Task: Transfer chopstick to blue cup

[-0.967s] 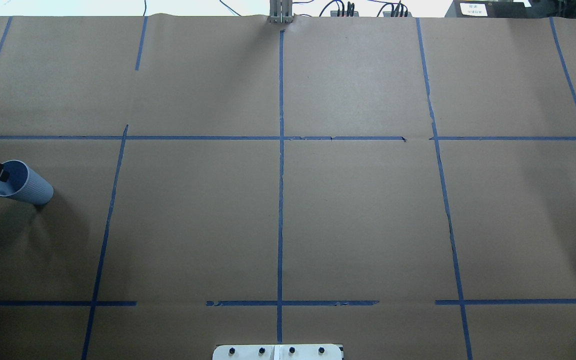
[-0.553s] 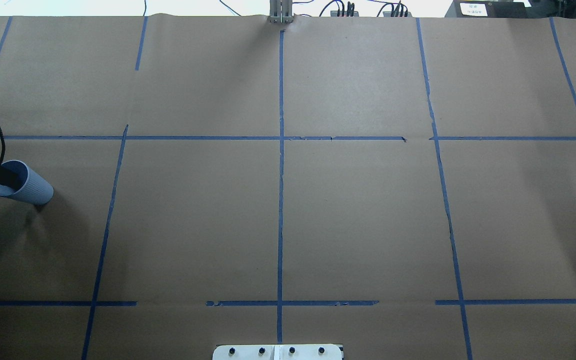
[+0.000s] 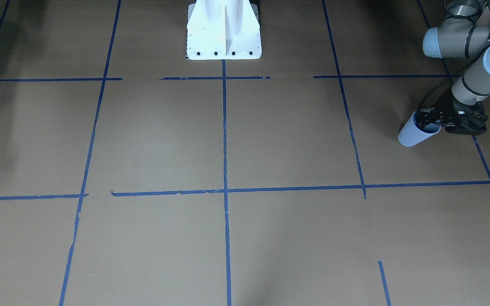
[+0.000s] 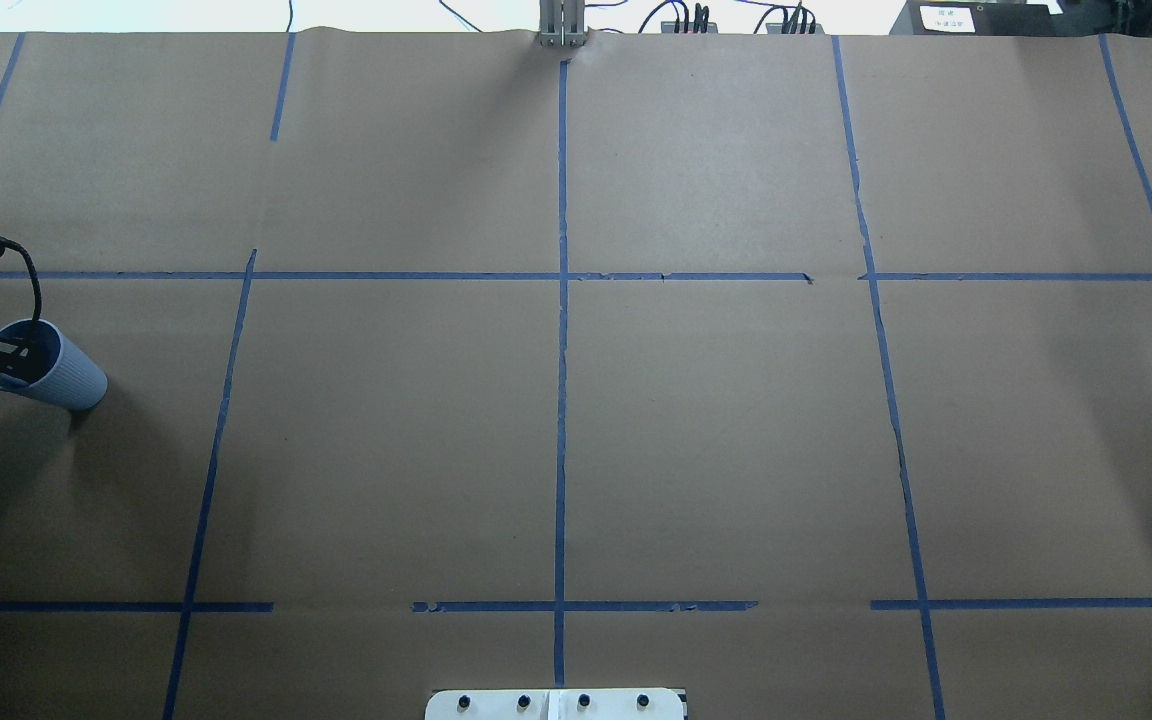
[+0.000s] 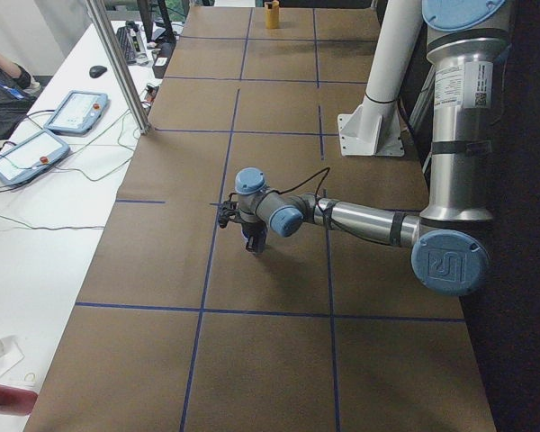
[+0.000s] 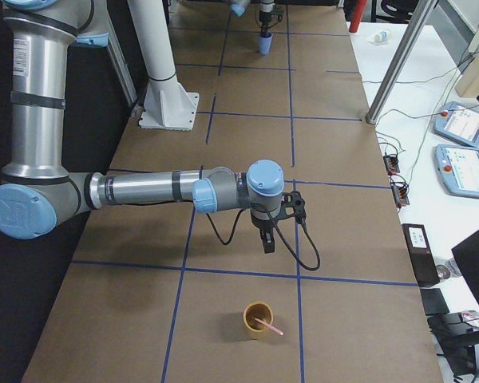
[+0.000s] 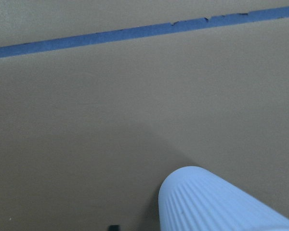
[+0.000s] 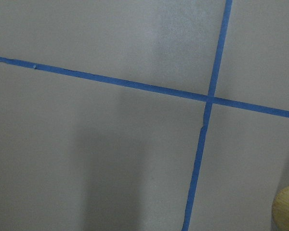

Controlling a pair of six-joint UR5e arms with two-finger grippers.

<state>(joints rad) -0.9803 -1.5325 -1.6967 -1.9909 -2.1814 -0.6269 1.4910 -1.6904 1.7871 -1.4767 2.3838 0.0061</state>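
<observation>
The blue cup stands upright at the table's far left; it also shows in the front view and, ribbed, in the left wrist view. My left gripper sits at its rim, open, with one finger outside the wall and one over the mouth. The pale pink chopstick leans in a brown cup at the table's other end. My right gripper hangs just beyond that brown cup; I cannot tell whether it is open or shut.
The brown paper table carries a grid of blue tape lines. The robot's white base stands at the middle of the near edge. The brown cup's edge shows in the right wrist view.
My left gripper has moved in from the table's left edge and further over the blue cup's rim. The cup has not moved.
</observation>
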